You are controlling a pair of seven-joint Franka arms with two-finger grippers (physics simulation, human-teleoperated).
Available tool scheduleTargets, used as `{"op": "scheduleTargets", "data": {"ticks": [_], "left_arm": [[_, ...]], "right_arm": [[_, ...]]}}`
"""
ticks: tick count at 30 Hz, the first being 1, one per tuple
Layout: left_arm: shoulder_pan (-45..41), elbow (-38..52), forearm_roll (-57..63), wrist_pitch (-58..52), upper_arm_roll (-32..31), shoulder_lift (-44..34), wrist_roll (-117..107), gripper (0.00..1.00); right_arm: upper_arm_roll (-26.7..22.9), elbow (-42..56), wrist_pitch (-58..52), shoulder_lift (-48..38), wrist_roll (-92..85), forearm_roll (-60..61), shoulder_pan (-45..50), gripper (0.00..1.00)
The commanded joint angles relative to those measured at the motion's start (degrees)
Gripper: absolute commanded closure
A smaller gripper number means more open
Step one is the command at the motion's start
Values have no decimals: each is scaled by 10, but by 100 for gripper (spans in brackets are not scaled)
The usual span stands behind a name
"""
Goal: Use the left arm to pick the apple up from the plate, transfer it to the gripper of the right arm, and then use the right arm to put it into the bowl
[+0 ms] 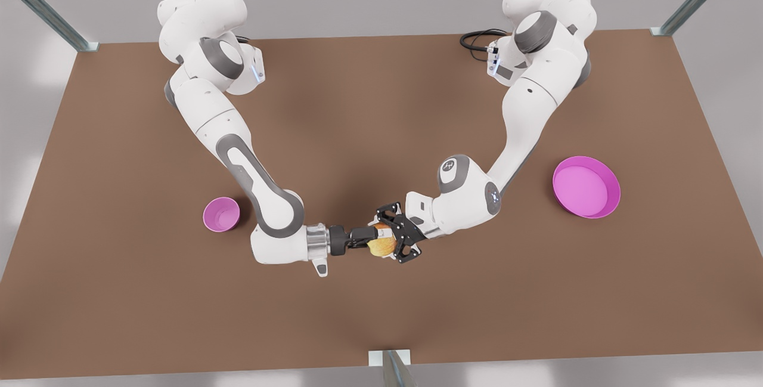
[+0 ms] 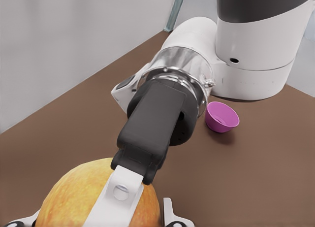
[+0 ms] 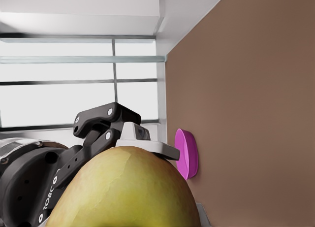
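Apple is mid-air over the counter, about halfway between plate and bowl, at the handover point. Right end effector is clamped on it, one pad flat on the skin. Left end effector sits around the same fruit; can't tell if it's gripping or slack.

Risks:
- Left lets go before right has real purchase: round skin slips, apple drops and rolls.
- Both clamped while either arm retracts: tug-of-war, apple twists out.
- Off-centre right grip: apple pivots on the way to the bowl.
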Motion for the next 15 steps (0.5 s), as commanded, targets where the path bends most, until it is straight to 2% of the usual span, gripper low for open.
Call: {"op": "scheduleTargets", "data": {"ticks": [1,15], "left_arm": [[0,0,-1,2,0,-2,14,0],[17,-11,-3,-2,-14,-8,8,0]], "right_arm": [[1,0,0,-1,0,-4,0,19],[1,0,0,-1,0,-4,0,18]]}}
